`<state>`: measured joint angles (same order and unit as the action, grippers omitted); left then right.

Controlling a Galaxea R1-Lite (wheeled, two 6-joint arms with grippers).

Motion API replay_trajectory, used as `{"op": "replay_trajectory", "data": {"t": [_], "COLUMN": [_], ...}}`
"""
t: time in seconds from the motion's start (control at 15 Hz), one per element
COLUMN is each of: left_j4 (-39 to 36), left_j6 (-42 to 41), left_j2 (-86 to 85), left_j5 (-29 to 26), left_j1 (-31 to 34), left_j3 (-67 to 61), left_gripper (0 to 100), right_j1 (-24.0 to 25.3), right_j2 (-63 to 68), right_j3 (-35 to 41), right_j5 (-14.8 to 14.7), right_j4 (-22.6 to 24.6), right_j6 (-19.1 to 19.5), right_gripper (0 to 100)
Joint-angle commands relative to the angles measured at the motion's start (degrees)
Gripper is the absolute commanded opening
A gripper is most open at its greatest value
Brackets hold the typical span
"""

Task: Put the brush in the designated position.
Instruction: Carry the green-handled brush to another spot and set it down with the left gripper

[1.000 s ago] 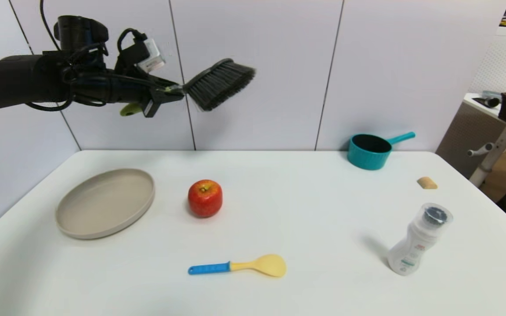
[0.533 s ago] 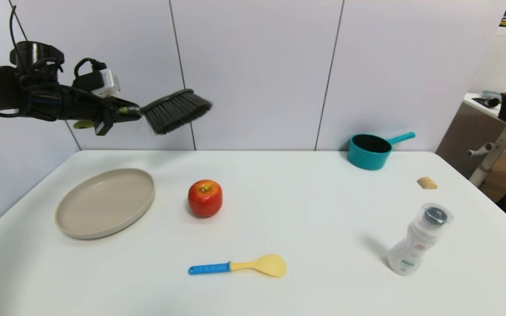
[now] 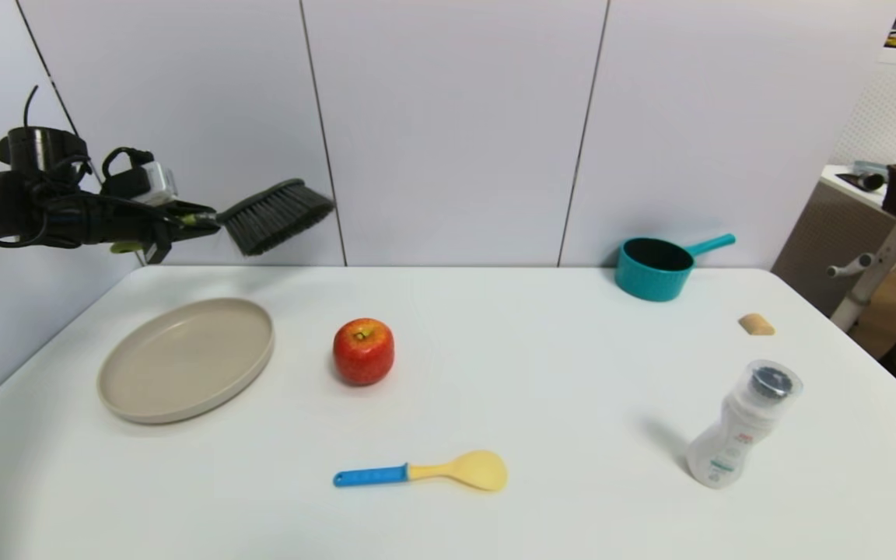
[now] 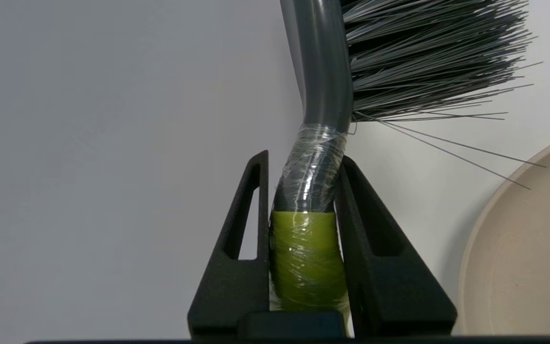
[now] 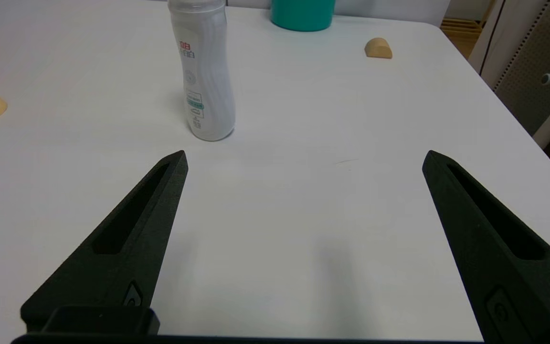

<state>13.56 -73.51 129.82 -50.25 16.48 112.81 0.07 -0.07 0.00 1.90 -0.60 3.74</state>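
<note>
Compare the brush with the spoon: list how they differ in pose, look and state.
The brush is held in the air by the left gripper, shut on its lime-green handle; the spoon lies flat on the table, untouched. The brush ends in dark bristles, the spoon in a smooth yellow bowl with a blue handle. Both are handled tools.

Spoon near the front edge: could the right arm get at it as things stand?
Probably yes. The right gripper is open and empty, with bare table between it and the spoon; the bottle stands off to the side.
</note>
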Motion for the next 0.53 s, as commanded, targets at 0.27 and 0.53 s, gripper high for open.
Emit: {"op": "replay_trajectory", "data": {"t": [0.27,0.53], "left_j4": [-3.98,-4.06], "left_j6": [0.21,0.30], "left_j2": [8.08,9.14], "left_j5": [-0.64,-0.64], "left_j1": [0.04,0.04], "left_j3": [0.13,0.13], "left_gripper": [0,0], "right_j1": [0.01,0.01], "right_j2": [0.07,0.07], "right_j3": [0.09,0.09], "right_j5": [0.03,0.03], "right_j4": [-0.02,-0.02], "right_j6": [0.04,0.04], "right_gripper": [100,100]}}
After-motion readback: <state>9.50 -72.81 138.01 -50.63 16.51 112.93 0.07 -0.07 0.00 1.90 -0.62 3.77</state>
